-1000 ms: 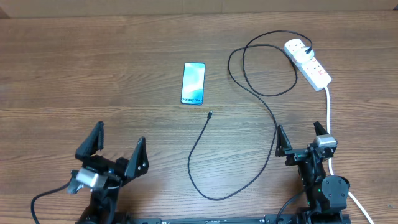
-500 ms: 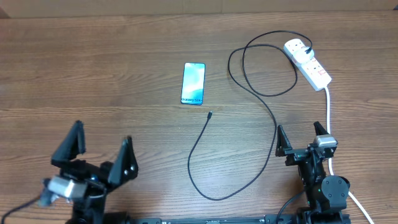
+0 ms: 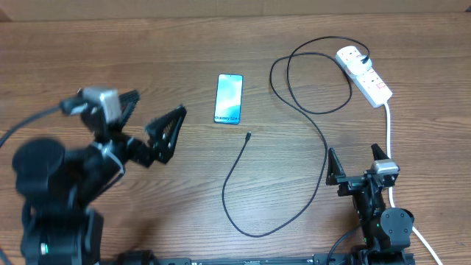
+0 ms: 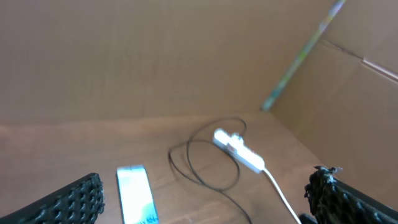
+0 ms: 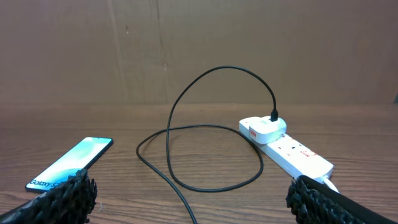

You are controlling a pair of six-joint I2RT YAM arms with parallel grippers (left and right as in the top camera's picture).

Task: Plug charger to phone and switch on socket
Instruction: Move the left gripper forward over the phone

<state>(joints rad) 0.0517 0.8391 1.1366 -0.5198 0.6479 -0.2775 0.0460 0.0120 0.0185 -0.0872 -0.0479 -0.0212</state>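
The phone (image 3: 229, 99) lies flat mid-table with its light blue screen up; it also shows in the wrist views as the phone (image 4: 135, 196) and the phone (image 5: 68, 163). The charger (image 3: 324, 147) is a thin black cable that loops across the wood. Its small connector tip (image 3: 249, 135) rests just below the phone, and its plug (image 3: 366, 59) sits in the white socket (image 3: 366, 75) at the far right. My left gripper (image 3: 160, 101) hangs open above the table, left of the phone, holding nothing. My right gripper (image 3: 353, 151) is open and empty near the front right.
A thick white cord (image 3: 388, 129) runs from the socket toward the front edge, past my right arm. Brown cardboard walls (image 5: 199, 50) stand behind the table. The socket (image 4: 239, 149) and the socket (image 5: 292, 152) lie near the back right corner.
My left arm has lifted from the front left edge and swung up and away, bringing its open gripper close to the phone's left side. The right arm has stayed still.
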